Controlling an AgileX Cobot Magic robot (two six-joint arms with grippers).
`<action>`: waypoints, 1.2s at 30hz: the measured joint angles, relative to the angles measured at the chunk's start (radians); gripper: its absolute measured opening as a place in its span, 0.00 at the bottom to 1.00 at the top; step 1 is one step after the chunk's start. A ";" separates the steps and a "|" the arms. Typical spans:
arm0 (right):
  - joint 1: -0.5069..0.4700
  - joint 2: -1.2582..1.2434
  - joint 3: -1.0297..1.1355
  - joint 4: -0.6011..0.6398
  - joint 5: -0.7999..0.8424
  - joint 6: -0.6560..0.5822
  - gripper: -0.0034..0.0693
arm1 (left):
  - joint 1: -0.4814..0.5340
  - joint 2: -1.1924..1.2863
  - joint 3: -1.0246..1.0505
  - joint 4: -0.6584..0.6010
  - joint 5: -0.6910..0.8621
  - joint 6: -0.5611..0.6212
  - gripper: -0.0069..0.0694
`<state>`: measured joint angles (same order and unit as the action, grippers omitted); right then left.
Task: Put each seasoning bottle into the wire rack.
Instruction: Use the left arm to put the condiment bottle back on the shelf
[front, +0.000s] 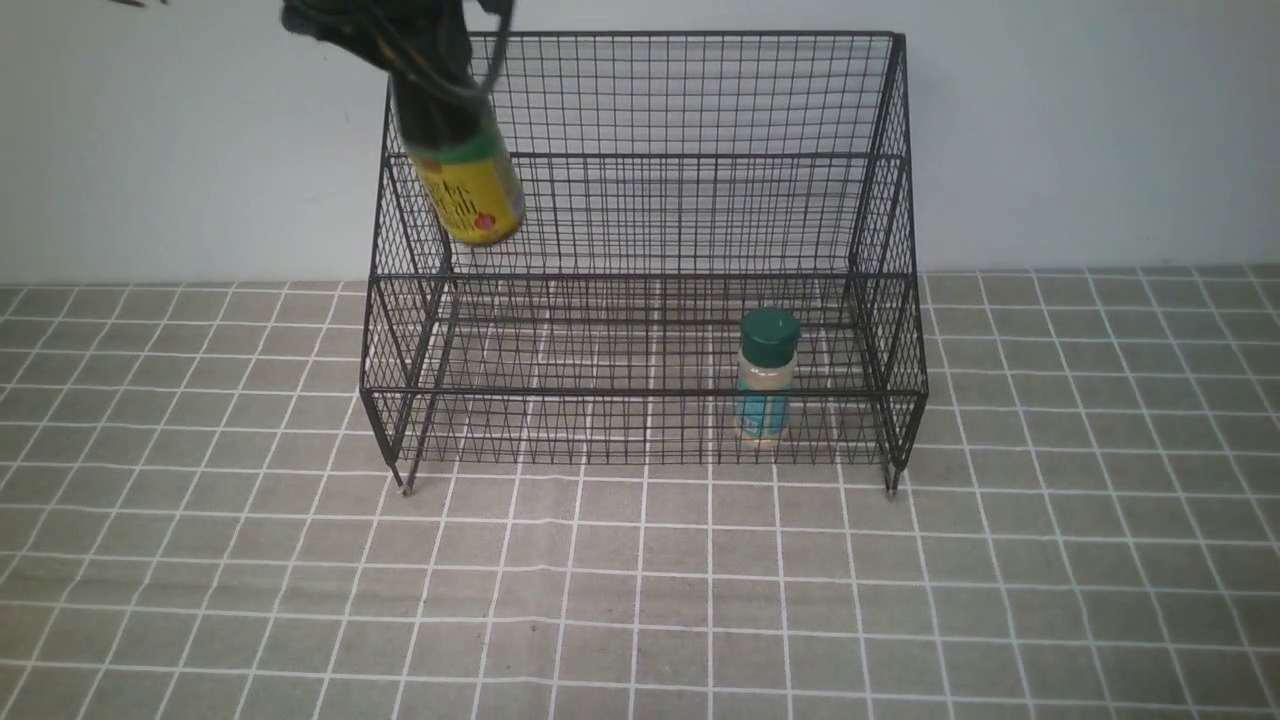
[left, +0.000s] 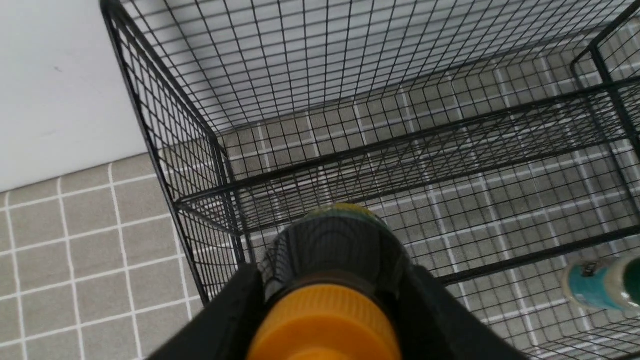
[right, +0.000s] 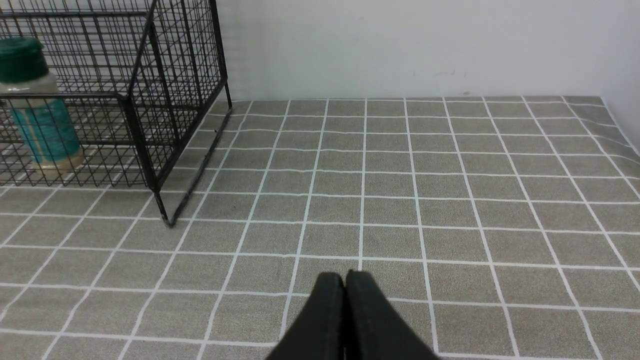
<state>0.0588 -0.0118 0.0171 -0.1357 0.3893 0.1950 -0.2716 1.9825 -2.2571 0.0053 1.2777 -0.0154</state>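
From the front I see little of my left pincer (front: 430, 80); the top edge cuts it off, and it hides the cap of the dark-sauce bottle (front: 468, 190) it grips. That bottle hangs tilted over the left end of the wire rack (front: 640, 160), yellow-green label showing. The small shaker (front: 767, 375), with its green cap and teal label, stands upright on the lower tier, towards the right. My right pincer (right: 345, 310) is pressed closed and empty above the bench (right: 450, 200).
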 joint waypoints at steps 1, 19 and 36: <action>0.000 0.000 0.000 0.000 0.000 0.000 0.03 | 0.000 0.005 0.000 0.002 -0.002 0.000 0.49; 0.000 0.000 0.000 0.000 0.000 0.000 0.03 | 0.000 0.203 0.002 0.009 -0.028 0.000 0.49; 0.000 0.000 0.000 0.000 0.000 0.000 0.03 | 0.000 0.141 -0.039 0.009 -0.025 -0.062 0.67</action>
<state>0.0588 -0.0118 0.0171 -0.1357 0.3893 0.1950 -0.2714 2.1238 -2.2958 0.0139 1.2522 -0.0771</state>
